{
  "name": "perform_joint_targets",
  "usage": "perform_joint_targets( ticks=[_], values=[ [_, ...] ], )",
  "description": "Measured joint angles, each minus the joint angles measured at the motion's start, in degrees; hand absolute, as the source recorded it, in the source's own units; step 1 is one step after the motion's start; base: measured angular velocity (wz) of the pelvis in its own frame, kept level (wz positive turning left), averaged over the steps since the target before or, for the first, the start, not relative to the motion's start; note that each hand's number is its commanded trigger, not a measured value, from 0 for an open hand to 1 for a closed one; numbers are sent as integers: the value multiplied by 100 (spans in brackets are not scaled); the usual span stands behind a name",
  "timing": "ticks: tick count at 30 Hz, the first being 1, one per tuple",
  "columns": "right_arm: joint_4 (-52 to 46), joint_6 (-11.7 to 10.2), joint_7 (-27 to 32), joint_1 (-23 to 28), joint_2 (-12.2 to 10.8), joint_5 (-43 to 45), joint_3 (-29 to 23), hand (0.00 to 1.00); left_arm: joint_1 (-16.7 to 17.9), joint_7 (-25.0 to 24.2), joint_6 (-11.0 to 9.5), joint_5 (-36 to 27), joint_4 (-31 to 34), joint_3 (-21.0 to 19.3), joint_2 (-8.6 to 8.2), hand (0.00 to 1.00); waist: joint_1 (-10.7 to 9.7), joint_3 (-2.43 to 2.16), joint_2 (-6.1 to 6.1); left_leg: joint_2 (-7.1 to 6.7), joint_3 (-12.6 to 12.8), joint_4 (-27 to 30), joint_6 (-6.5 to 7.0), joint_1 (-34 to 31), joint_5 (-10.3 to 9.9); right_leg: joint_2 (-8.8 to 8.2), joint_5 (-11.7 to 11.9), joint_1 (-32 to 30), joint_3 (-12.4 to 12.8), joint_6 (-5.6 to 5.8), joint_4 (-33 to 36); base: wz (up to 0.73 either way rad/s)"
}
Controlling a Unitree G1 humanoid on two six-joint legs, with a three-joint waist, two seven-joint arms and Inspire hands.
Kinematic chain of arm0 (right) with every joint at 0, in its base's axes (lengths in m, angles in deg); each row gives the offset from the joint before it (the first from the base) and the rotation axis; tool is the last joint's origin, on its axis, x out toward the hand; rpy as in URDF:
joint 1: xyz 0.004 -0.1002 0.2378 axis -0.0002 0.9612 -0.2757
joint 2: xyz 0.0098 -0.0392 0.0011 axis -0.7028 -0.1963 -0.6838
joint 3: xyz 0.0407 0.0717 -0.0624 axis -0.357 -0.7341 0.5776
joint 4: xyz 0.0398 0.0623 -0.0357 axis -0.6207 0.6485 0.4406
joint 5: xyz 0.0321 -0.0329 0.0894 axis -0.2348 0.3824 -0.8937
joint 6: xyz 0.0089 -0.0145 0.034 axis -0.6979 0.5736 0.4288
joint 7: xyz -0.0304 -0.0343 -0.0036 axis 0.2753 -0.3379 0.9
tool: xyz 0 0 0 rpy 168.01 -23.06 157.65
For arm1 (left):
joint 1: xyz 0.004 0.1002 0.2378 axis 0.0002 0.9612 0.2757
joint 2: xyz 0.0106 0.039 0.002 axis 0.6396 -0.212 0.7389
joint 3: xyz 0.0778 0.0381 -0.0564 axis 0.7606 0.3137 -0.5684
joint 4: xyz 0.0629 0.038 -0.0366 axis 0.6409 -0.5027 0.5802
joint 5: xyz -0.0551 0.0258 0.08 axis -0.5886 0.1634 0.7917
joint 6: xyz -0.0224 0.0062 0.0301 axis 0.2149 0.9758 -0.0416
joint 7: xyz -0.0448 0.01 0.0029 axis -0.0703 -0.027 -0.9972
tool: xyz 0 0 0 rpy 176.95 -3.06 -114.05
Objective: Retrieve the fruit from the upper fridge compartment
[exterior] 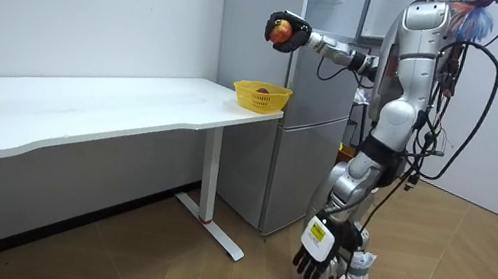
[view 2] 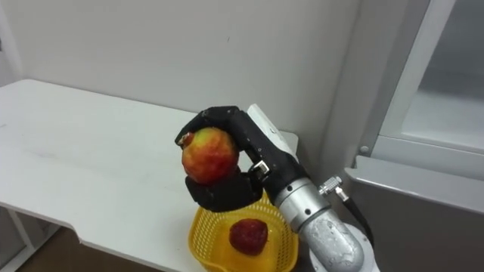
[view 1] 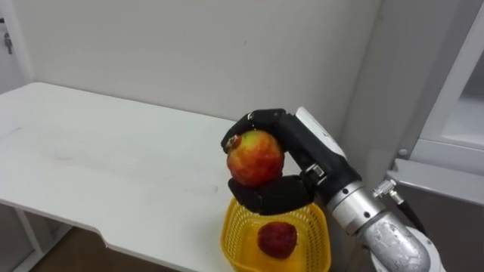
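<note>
A red-and-yellow pomegranate [view 1: 255, 157] is in my right hand [view 1: 281, 195], whose dark fingers curl over its top while the thumb wraps beneath. The hand holds it in the air just above a yellow mesh basket [view 1: 233, 236] at the right end of the white table [view 1: 91, 159]. Inside the basket lies a dark red fruit [view 1: 277, 239]. In the room view I stand before the grey fridge [exterior: 313, 120] with the right arm stretched out over the basket [exterior: 261, 96]. My left hand [exterior: 313, 260] hangs low at my side, fingers relaxed.
The fridge's top edge and an open upper door [view 1: 454, 91] stand close on the right. A white wall [view 1: 189, 45] runs behind the table. The long tabletop extends to the left of the basket.
</note>
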Motion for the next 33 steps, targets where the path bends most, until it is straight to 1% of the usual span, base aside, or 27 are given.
perform_joint_targets(
  ticks=[4, 7, 10, 14, 15, 16, 17, 19, 21, 25, 27, 28, 29, 30, 33],
  values=[
    [406, -8, 6, 4, 5, 3, -5, 100, 18, 1, -3, -1, -1, -2, 0, 0, -5, 3, 4, 0, -4, 2, 5, 17, -3, -9, -2, 1, 0, 3, 22, 0],
    [835, 1, 8, 20, 8, 21, -5, 100, 35, -18, -19, 0, -3, -1, -8, 0, -8, -12, -30, -1, -5, 28, 12, 0, -6, -11, -5, -12, 6, 6, 28, 0],
    [913, 1, 10, 28, 10, 147, -5, 100, 48, -18, -16, 0, -11, 0, -8, 0, -7, -12, -32, -5, -41, 33, 17, -3, -10, -10, -10, -10, 18, 12, 33, 0],
    [1084, 3, 10, 28, 10, 227, 0, 100, 27, -11, -11, -2, -9, 5, -8, 0, 5, -5, -66, -12, -59, 35, 18, -4, -10, -12, -13, -12, 20, 16, 40, 2],
    [1107, 3, 10, 28, 10, 254, 1, 87, 1, -11, -3, -5, -9, 8, -8, 0, 4, -3, -77, -12, -59, 34, 18, -5, -10, -12, -14, -16, 25, 17, 46, 0],
    [1129, 3, 10, 27, 10, 254, 1, 0, -3, -11, 4, -7, -10, 8, -8, 0, 5, -3, -82, -13, -60, 34, 18, -6, -10, -13, -16, -17, 28, 19, 51, 0],
    [1198, 3, 11, 27, 10, 253, 1, 0, -16, -11, 22, -10, -12, 9, -8, 0, 7, -1, -95, -15, -60, 33, 19, -5, -10, -16, -21, -19, 32, 20, 63, 0],
    [1349, 43, 11, 28, 9, 372, 14, 0, -77, -11, 39, -2, -36, 9, -8, 0, 12, 22, -127, -21, -61, 31, 19, -1, -10, -31, -49, -40, 32, 20, 113, 0],
    [1423, 109, 10, 31, 9, 509, 36, 0, -82, -11, 39, 0, -37, 8, -9, 0, 8, 11, -150, -20, -61, 32, 20, -19, -10, -30, -49, -74, 38, 19, 112, 0],
    [1465, 126, 12, 174, 9, 640, 43, 0, -103, 2, 46, -1, -56, 6, -8, 0, 10, 11, -151, -23, -62, 30, 20, -19, -9, -29, -48, -73, 48, 19, 108, 0],
    [1467, 136, 13, 287, 10, 650, 43, 0, -109, 13, 65, 0, -56, 5, -13, 0, 10, 20, -138, -21, -62, 23, 20, -14, -9, -27, -47, -72, 51, 19, 109, 0],
    [1480, 145, 13, 301, 9, 647, 45, 0, -107, 17, 68, -1, -56, 5, -18, 0, 8, 38, -111, -20, -61, 24, 20, -12, -9, -26, -47, -64, 50, 19, 109, 0],
    [1570, 163, 11, 302, 10, 625, 46, 0, -110, 17, 79, -1, -58, 5, -36, 0, 9, 40, -108, -20, -62, 25, 20, -9, -9, -27, -47, -46, 49, 18, 111, 0],
    [1694, 171, 11, 302, 10, 604, 45, 0, -114, 17, 79, -1, -59, 5, -45, 0, 11, 59, -74, -20, -65, 24, 20, -3, -10, -27, -47, -35, 45, 18, 111, 0],
    [1869, 196, 4, 302, 10, 563, 45, 0, -139, 17, 78, -1, -70, 5, -48, 0, 10, 64, -53, -19, -70, 12, 20, -20, -10, -26, -47, -44, 45, 18, 110, 0]
  ],
)
